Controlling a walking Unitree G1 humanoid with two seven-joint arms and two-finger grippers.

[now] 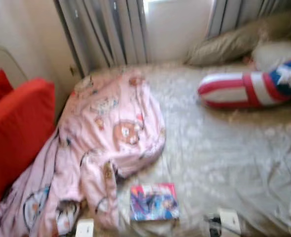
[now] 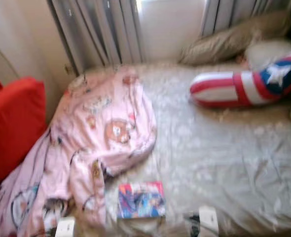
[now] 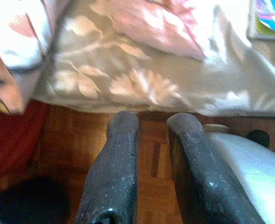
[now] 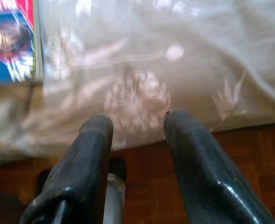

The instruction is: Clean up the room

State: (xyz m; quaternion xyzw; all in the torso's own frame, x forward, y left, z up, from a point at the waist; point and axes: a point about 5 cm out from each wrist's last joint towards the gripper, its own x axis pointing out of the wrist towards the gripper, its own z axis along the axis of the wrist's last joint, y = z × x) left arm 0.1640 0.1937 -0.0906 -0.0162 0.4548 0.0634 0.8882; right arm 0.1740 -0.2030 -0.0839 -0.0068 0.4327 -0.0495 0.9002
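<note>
Hanging parted and empty, left claw (image 3: 151,123) and right claw (image 4: 137,123) touch nothing beside the bed (image 1: 224,148)

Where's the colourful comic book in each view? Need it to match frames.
Left eye view: the flat, colourful comic book lies near the bed's front edge, just right of the pink cartoon-print blanket.
Right eye view: same place, lower centre.
Left wrist view: one corner at the frame's edge.
Right wrist view: red-and-blue cover at the frame's edge.
Shared landmark: the beige floral bedsheet.
</note>
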